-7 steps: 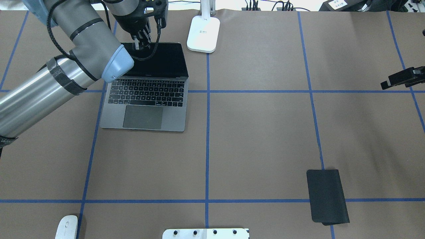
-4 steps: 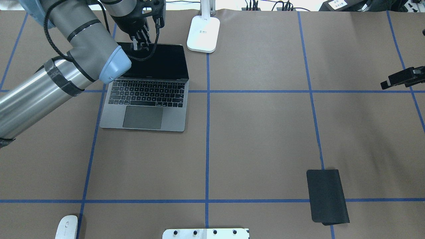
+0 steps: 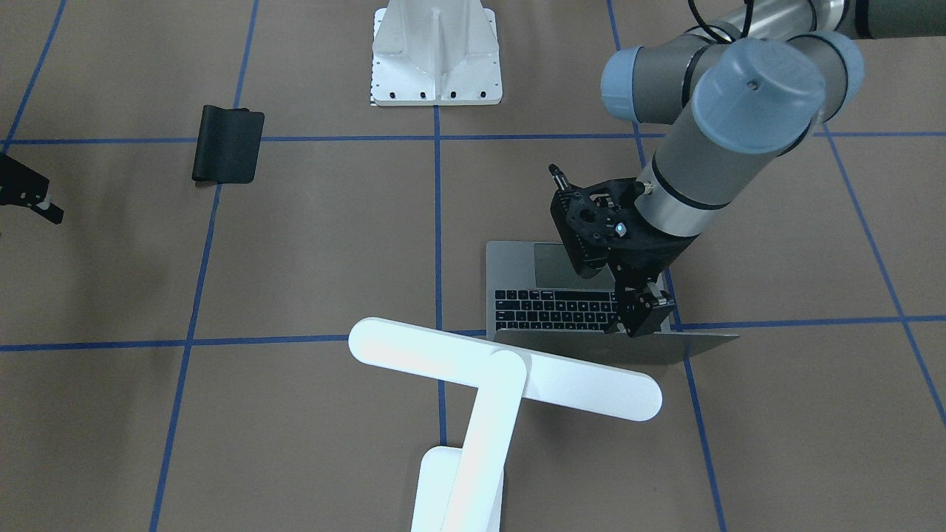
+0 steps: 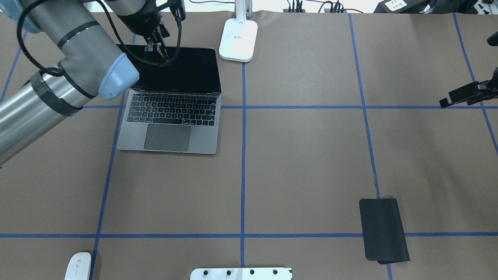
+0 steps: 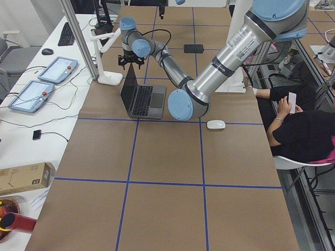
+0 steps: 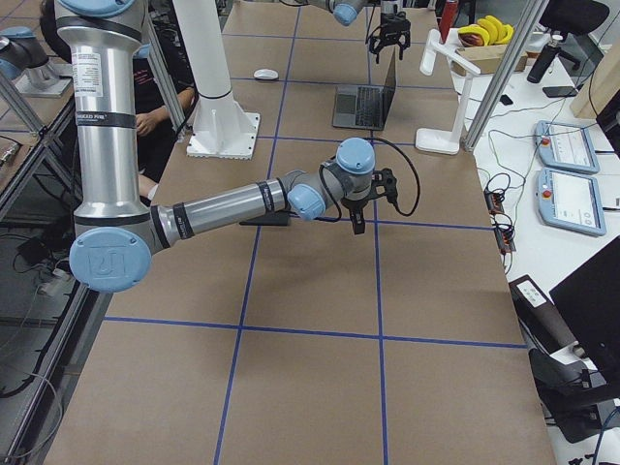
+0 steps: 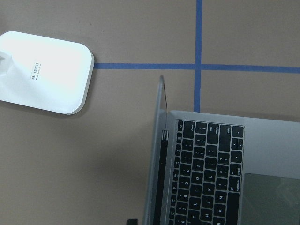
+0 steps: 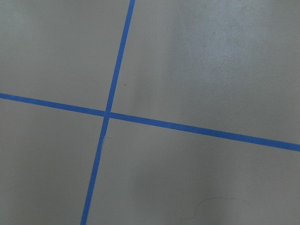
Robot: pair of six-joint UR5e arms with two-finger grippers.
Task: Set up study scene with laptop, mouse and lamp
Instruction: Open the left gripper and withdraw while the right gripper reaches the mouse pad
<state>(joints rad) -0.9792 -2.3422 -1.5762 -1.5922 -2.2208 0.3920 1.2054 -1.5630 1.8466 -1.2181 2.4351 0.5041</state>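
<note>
The grey laptop (image 4: 171, 128) stands open at the far left of the table, with its dark screen tilted back. My left gripper (image 4: 152, 47) sits at the top edge of the lid and is opening; it also shows in the front view (image 3: 644, 325). The left wrist view sees the lid edge-on, with one fingertip (image 7: 132, 221) behind it. The white lamp (image 3: 502, 369) stands just right of the laptop, its base (image 4: 238, 39) near the far edge. The white mouse (image 4: 78, 265) lies at the near left. My right gripper (image 4: 443, 104) hovers at the right edge, seemingly open and empty.
A flat black pad (image 4: 383, 229) lies at the near right. The white ribbed pedestal (image 4: 241, 273) stands at the near middle edge. Blue tape lines cross the brown table. A seated person (image 5: 298, 120) shows in the left side view.
The laptop lid has tilted further back, and my left gripper and arm have moved back and left with its top edge. My right gripper has shifted slightly inward.
</note>
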